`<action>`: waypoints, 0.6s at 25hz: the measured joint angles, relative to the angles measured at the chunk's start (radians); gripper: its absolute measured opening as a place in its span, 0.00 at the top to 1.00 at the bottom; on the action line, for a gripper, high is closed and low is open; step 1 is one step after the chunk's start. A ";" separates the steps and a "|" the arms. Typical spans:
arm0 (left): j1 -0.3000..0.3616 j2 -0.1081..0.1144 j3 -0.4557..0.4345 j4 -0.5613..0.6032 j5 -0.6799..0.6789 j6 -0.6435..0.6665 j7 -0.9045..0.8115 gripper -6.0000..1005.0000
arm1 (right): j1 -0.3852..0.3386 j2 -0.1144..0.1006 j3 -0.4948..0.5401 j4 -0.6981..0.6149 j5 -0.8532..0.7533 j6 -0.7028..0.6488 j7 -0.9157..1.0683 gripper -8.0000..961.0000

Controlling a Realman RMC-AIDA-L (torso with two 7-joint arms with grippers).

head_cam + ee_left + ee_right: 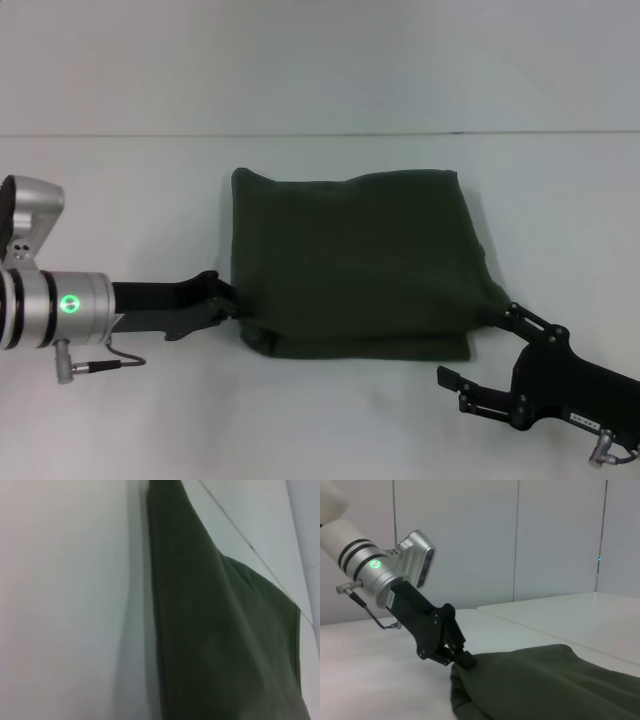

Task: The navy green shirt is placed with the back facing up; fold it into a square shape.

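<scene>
The navy green shirt [355, 265] lies folded into a rough square in the middle of the white table. It also fills part of the left wrist view [220, 630] and shows in the right wrist view [545, 685]. My left gripper [228, 296] is at the shirt's left edge near the front corner, shut on the fabric; the right wrist view shows its fingertips [463, 659] pinched on that edge. My right gripper [470, 345] is open at the shirt's front right corner. One finger touches the shirt's right edge and the other hangs off the cloth in front.
The white table [120, 190] carries the shirt, with a seam line [300, 134] across the back. White wall panels [555, 535] stand behind the table in the right wrist view.
</scene>
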 joint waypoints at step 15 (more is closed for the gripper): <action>0.104 0.006 -0.105 0.079 0.013 0.067 0.029 0.98 | 0.046 0.002 0.006 0.014 0.002 0.041 0.001 0.02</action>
